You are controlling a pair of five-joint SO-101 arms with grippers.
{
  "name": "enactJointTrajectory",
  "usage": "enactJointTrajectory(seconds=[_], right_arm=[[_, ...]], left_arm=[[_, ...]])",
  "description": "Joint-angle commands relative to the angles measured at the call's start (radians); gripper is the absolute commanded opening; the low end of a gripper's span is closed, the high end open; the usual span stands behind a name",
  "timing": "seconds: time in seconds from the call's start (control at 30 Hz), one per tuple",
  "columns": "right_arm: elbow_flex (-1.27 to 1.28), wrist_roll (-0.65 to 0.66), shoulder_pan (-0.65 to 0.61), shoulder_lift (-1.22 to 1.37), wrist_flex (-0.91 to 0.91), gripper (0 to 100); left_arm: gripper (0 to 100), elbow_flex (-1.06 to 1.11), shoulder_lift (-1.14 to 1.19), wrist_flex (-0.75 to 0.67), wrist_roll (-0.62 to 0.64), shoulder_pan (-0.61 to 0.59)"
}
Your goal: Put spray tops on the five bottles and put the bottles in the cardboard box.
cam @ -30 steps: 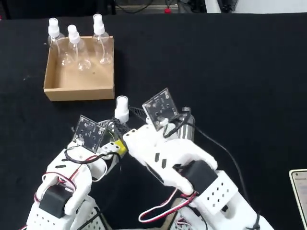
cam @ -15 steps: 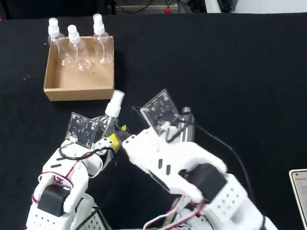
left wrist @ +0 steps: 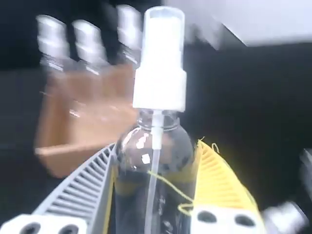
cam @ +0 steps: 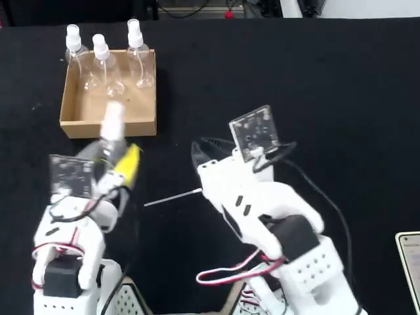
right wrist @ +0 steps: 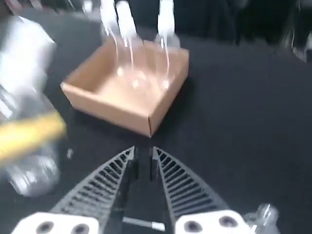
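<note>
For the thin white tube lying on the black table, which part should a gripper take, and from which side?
Likely its bare middle, from straight above, jaws closing across its length: the thin white tube lies flat on the black table, and one end reaches the right arm.

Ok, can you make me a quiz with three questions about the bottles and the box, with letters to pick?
1. How many bottles stand in the cardboard box? A one; B three; C five.
2. Where is the held bottle? A inside the box; B in the left tool; C lying on the table.
3. What is on its neck? A a white spray top; B nothing; C a red cap.

Answers: B, three bottles stand along the far wall. B, the grey and yellow fingers clamp it. A, the white sprayer sits on the neck.
</note>
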Motion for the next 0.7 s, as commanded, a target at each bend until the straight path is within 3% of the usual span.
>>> enactJointTrajectory(seconds=[0.0, 0.23, 0.43, 0.67], right_arm=[[0.125, -0.002, 0.011, -0.013, -0.161, 4.0], [0.338, -0.003, 0.011, -0.013, -0.408, 3.9], [0.423, -0.005, 0.011, -0.013, -0.491, 3.9], [0.469, -0.094, 0.011, -0.013, -0.532, 4.1]], left_arm=[[12, -0.044, 0.003, -0.203, -0.005, -0.133], [12, 0.028, 0.180, -0.539, -0.005, -0.189], [12, -0.022, 0.588, -0.905, -0.005, -0.243], [13, -0.189, 1.034, -1.119, -0.011, -0.245]])
